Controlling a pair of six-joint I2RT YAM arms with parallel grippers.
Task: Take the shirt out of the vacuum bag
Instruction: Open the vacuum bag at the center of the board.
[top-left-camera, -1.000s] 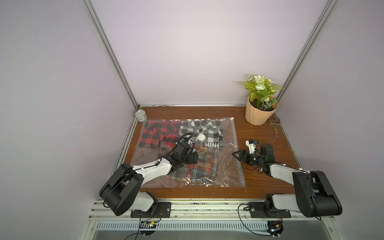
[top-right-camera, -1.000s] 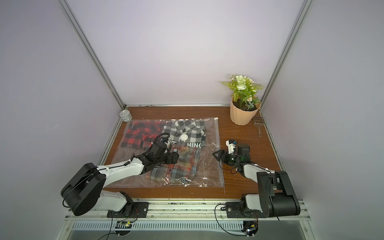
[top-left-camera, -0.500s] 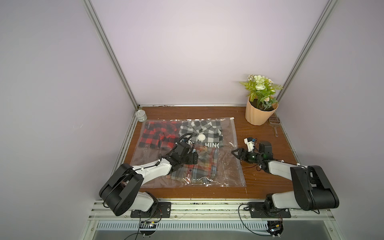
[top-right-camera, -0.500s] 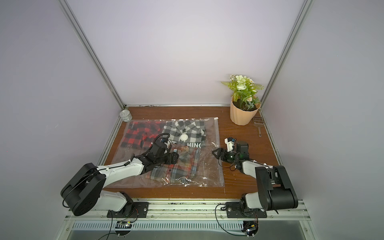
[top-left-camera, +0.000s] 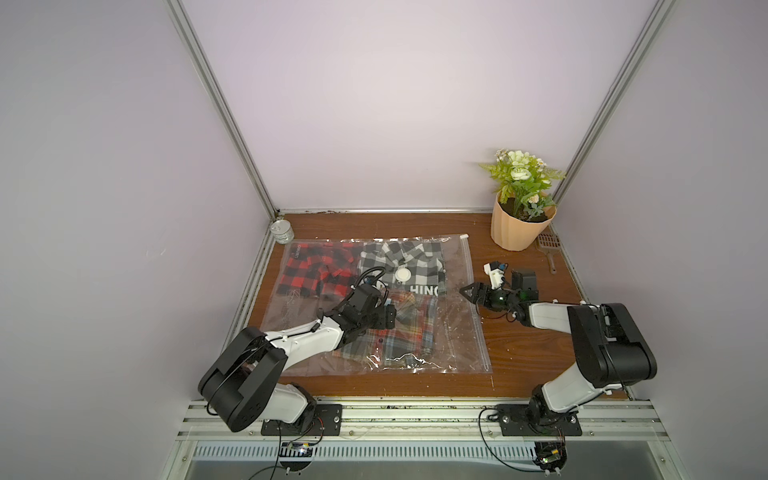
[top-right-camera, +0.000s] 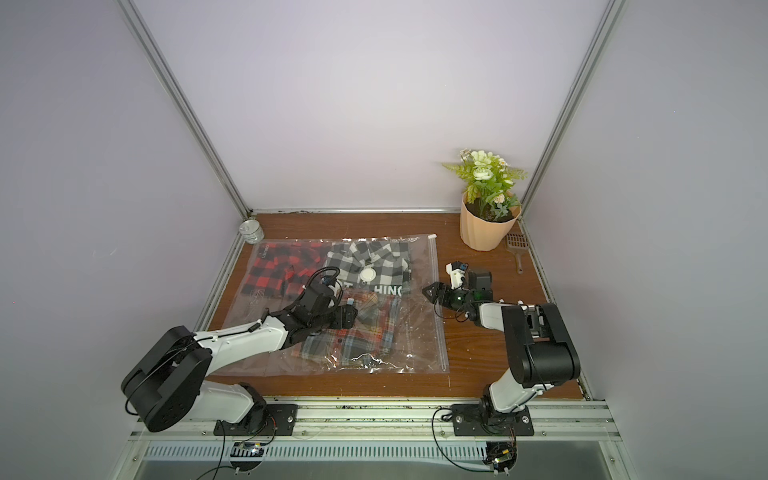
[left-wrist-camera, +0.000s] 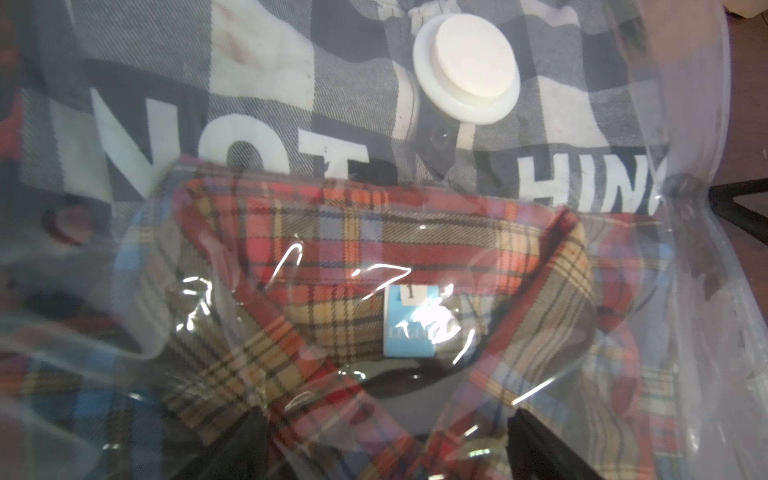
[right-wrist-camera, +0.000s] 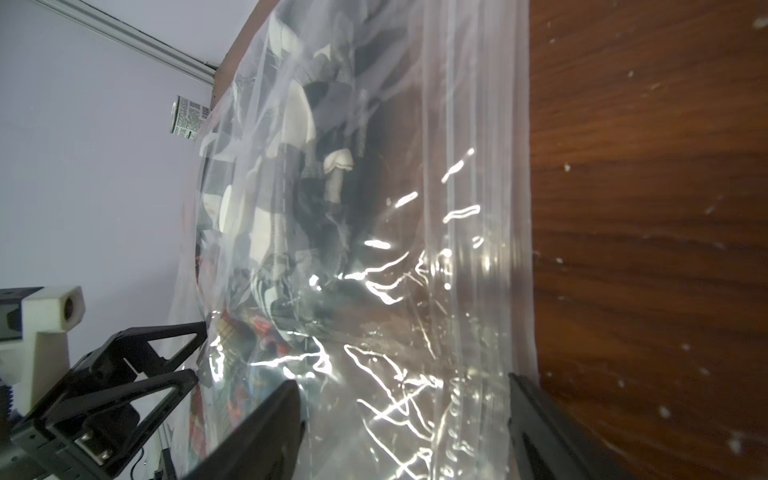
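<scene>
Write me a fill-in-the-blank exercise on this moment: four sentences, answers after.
1. The vacuum bag holds ___ plaid shirts.
2. Its white valve disc sits over the shirt checked black and ___.
3. The right gripper stands ___ at the bag's zip strip.
4. The tin can stands beyond the bag, on the robot's ___ side.

Missing words: three; white; open; left.
</scene>
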